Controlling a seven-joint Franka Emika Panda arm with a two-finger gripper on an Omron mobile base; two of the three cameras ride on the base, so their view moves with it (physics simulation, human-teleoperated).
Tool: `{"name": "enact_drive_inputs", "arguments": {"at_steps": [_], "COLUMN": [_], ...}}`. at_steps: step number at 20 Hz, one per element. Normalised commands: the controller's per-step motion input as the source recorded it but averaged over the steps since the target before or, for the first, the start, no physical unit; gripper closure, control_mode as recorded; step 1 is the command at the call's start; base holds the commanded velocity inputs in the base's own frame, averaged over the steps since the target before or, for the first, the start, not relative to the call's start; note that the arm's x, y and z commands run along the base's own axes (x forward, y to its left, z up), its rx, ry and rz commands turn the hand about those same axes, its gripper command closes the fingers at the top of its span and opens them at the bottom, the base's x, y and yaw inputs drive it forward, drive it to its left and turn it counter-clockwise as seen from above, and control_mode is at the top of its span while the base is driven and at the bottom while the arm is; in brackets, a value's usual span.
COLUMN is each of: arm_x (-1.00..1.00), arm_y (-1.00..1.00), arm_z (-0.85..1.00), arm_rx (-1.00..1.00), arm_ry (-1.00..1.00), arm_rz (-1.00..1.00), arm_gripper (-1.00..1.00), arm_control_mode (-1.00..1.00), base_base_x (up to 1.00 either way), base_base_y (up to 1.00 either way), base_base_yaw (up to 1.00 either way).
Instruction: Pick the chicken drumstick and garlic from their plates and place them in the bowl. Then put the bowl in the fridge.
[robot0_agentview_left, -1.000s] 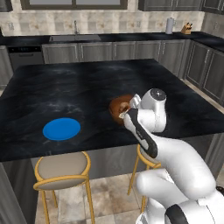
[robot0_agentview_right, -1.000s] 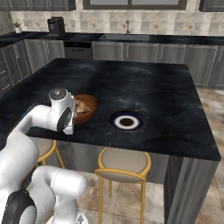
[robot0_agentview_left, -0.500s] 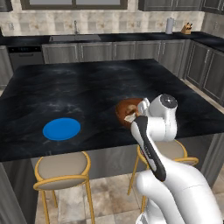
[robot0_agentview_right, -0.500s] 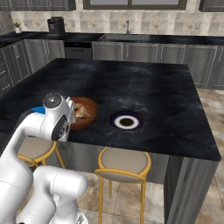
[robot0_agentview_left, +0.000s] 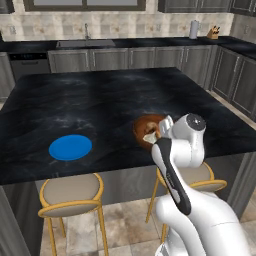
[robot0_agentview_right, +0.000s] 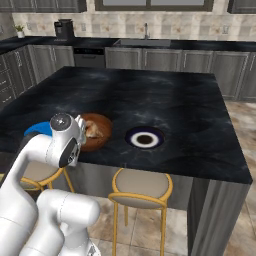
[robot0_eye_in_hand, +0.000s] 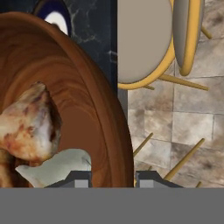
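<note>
The reddish-brown bowl (robot0_agentview_left: 146, 128) (robot0_agentview_right: 99, 131) (robot0_eye_in_hand: 87, 96) is held up above the front edge of the black island counter (robot0_agentview_left: 100, 100). In it lie the golden-brown chicken drumstick (robot0_eye_in_hand: 26, 127) and the pale garlic (robot0_eye_in_hand: 57, 166). My gripper (robot0_eye_in_hand: 113, 178) (robot0_agentview_left: 159, 133) (robot0_agentview_right: 84, 133) is shut on the bowl's near rim, which passes between the two fingertips. The bright blue plate (robot0_agentview_left: 70, 147) (robot0_agentview_right: 36, 130) lies bare to the left. The dark plate with a white centre (robot0_agentview_right: 144, 138) (robot0_eye_in_hand: 54, 15) lies bare to the right of the bowl. The fridge is out of view.
Yellow-legged stools (robot0_agentview_left: 70, 192) (robot0_agentview_left: 196, 175) (robot0_agentview_right: 142, 182) stand under the counter's front edge, right below the bowl. Cabinets, a sink (robot0_agentview_left: 86, 43) and a coffee machine (robot0_agentview_right: 64, 30) line the back wall. A tiled floor lies in front of the island.
The arm has drawn back toward the base, and the bowl has been carried with it through the air a little toward the counter's front edge. The plates have stayed where they were.
</note>
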Motion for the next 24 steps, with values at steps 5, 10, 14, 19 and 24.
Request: {"name": "enact_drive_inputs", "arguments": {"at_steps": [5,10,14,19,24], "arm_x": [0.00,0.00,0.00,0.00,0.00], "arm_y": [0.00,0.00,0.00,0.00,0.00], "arm_z": [0.00,0.00,0.00,0.00,0.00], "arm_rx": [0.00,0.00,0.00,0.00,0.00], "arm_ry": [0.00,0.00,0.00,0.00,0.00], "arm_rz": [0.00,0.00,0.00,0.00,0.00], "arm_gripper": [1.00,1.00,1.00,1.00,1.00], "arm_control_mode": [-1.00,1.00,1.00,1.00,1.00], "base_base_x": [0.00,0.00,-0.02,-0.31,-0.74], "base_base_y": [0.00,0.00,0.01,0.00,0.00], "base_base_yaw": [0.00,0.00,0.00,-0.03,-0.06]}}
